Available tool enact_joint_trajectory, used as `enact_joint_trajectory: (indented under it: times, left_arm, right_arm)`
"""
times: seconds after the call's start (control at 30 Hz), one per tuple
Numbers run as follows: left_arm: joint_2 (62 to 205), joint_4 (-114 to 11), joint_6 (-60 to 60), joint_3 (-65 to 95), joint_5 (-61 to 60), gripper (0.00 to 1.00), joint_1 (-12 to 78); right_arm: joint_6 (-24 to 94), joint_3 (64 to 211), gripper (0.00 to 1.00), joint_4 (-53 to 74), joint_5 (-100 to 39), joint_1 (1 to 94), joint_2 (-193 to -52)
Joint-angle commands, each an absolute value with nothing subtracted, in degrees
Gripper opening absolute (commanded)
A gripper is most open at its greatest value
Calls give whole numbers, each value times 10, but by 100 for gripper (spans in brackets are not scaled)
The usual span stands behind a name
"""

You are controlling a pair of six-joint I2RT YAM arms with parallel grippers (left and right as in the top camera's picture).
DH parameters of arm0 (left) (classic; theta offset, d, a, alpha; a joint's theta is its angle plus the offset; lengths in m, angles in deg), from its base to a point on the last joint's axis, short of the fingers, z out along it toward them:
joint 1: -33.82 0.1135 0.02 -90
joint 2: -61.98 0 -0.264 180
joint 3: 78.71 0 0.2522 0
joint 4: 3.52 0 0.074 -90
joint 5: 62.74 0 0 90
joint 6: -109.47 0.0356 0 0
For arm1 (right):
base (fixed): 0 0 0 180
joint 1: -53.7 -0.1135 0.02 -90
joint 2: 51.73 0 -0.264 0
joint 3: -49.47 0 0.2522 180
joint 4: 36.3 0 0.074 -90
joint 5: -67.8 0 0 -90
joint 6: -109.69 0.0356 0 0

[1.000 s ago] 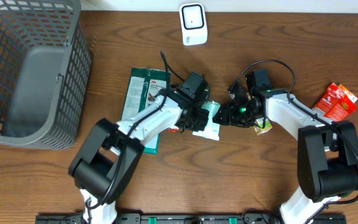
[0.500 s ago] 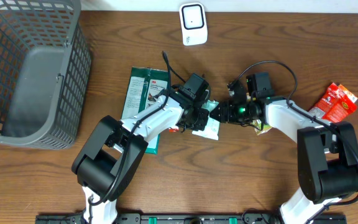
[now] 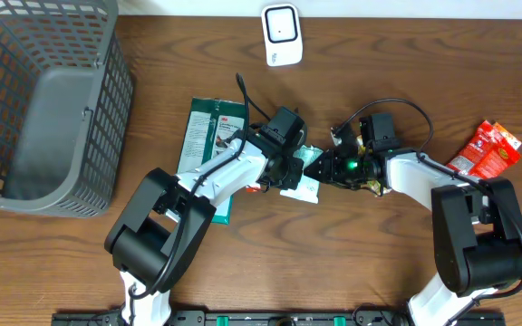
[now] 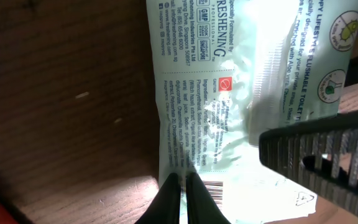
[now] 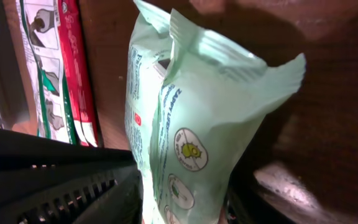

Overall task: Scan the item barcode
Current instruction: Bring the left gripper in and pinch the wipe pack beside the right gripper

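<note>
While stretched low, facing each other, left claw [image 3: 295,168] pinches wipes pack [image 3: 306,188], right claw [image 3: 321,166] still part open around it.

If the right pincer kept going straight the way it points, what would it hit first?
The pale green plastic wipes packet, right in front of it; just behind that, probably the left pincer.

A grey mesh basket [image 3: 109,91] stands far left, a green packet [image 3: 202,136] nearer the middle (red cartons [image 3: 489,149] far right).
</note>
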State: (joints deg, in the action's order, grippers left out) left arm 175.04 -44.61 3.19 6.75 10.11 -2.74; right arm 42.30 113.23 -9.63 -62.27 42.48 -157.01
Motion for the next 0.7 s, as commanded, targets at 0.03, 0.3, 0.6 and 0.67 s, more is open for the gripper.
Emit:
enact_joint_trajectory:
  times: [0.03,0.3,0.6,0.67]
  left_arm:
    - [1770,-450,33,64,130,8,-26]
    - [1770,-452,33,64,130,8,-26]
    - [1770,-452,33,64,130,8,-26]
    - [1770,-452,33,64,130,8,-26]
  right_arm:
    - [428,1126,34,-111,-618,415,-1570]
    - [428,1122,33,-145,-582,389,-1570]
    - [428,1122,28,-150,-555,388,-1570]
    - [428,1122,31,-150,-555,388,-1570]
